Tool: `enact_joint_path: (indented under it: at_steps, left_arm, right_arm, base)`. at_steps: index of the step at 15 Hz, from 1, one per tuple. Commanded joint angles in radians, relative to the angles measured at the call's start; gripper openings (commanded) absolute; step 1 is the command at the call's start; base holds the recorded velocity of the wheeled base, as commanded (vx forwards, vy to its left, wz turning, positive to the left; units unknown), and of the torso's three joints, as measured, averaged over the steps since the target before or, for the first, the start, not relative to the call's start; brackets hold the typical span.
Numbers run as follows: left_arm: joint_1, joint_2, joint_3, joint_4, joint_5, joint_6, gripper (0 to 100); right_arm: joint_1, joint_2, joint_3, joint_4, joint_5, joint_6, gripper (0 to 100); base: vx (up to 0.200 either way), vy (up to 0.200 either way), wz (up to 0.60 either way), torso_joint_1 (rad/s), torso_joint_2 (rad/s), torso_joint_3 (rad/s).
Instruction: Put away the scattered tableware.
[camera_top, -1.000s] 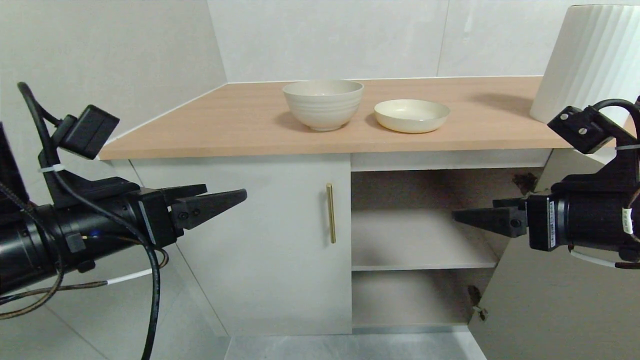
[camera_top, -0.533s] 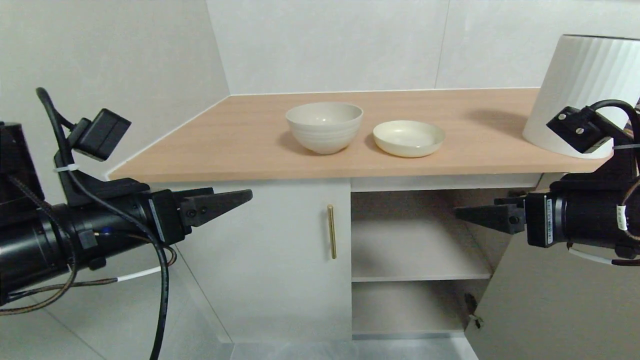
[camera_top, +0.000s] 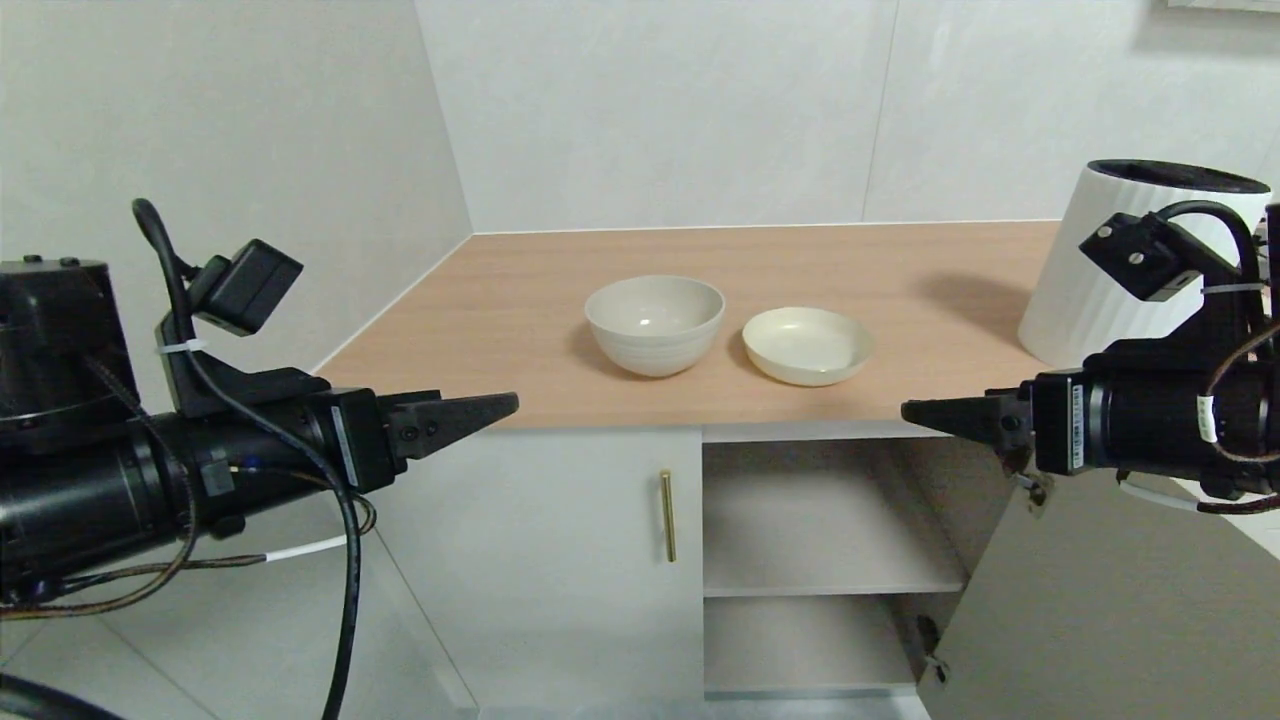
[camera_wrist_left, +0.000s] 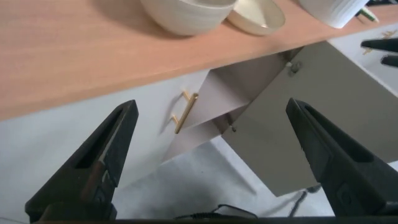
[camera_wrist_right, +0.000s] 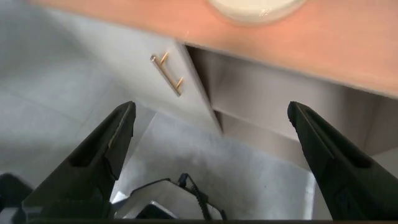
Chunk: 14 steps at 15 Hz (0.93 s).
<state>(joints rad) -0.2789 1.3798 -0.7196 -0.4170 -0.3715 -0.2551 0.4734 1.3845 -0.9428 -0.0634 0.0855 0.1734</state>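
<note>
Black-fingered and spread wide, the left gripper hangs empty at centre-left of the head view, about level in the picture with the front edge of the wooden countertop, above the closed cabinet door. Moving right, a deep cream bowl stands upright mid-counter. Just beside it, not touching, sits a shallow cream dish. Both look like glazed ceramic, so I'd judge them rigid, fairly heavy, slick, and quick to chip if knocked together. The bowl's rim is the obvious hold, one finger inside and one outside. The dish sits low, so its raised lip is about all there is to pinch. Below the dish, lower centre-right, the open cupboard compartment shows a shelf. At the right, the right gripper hangs level with the counter edge, fingers likewise parted and holding nothing. Far right on the counter stands a white ribbed container.
</note>
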Motion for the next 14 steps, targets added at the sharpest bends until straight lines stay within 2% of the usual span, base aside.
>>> enact_joint_path:
  at_steps: [1,5,7,8,9,10,11,12,13,14]
  left_arm:
    - [0.0,0.035,0.0,0.0,0.0,-0.001,100]
    - [0.001,0.07,-0.032,0.0,0.003,0.0,100]
    - [0.029,0.119,-0.192,0.026,0.002,0.0,100]
    - [0.032,0.148,-0.297,0.087,0.002,0.0,100]
    - [0.032,0.16,-0.373,0.192,0.003,0.0,100]
    - [0.032,0.166,-0.408,0.33,0.003,0.0,100]
    - [0.032,0.196,-0.405,0.409,-0.001,-0.003,100]
    - [0.032,0.26,-0.409,0.425,0.011,-0.003,100]
    - [0.027,0.282,-0.423,0.417,0.032,-0.023,100]
    - [0.007,0.288,-0.443,0.42,0.046,-0.084,100]
  right_arm:
    - [-0.007,0.031,-0.002,-0.004,-0.001,0.001,100]
    - [-0.025,0.053,-0.013,-0.078,0.005,-0.002,100]
    - [-0.058,0.137,-0.12,-0.087,-0.004,-0.032,100]
    - [-0.07,0.182,-0.191,-0.039,-0.004,-0.032,100]
    - [-0.072,0.215,-0.261,0.025,-0.007,-0.026,100]
    - [-0.07,0.232,-0.3,0.085,-0.017,-0.003,100]
    - [-0.07,0.252,-0.315,0.094,-0.018,0.041,100]
    - [-0.07,0.271,-0.334,0.102,-0.036,0.063,100]
    - [-0.07,0.283,-0.341,0.103,-0.059,0.066,100]
    - [-0.065,0.297,-0.343,0.105,-0.073,0.066,100]
  base:
    - [0.0,0.0,0.0,0.198,-0.49,-0.305]
    - [0.0,0.0,0.0,0.162,-0.41,-0.236]
    - [0.0,0.0,0.0,0.049,-0.1,-0.061]
    - [0.0,0.0,0.0,0.0,0.0,0.0]
    - [0.0,0.0,0.0,0.0,0.0,0.0]
    - [0.0,0.0,0.0,0.0,0.0,0.0]
    - [0.0,0.0,0.0,0.0,0.0,0.0]
    - [0.0,0.0,0.0,0.0,0.0,0.0]
    - [0.0,0.0,0.0,0.0,0.0,0.0]
    - [0.0,0.0,0.0,0.0,0.0,0.0]
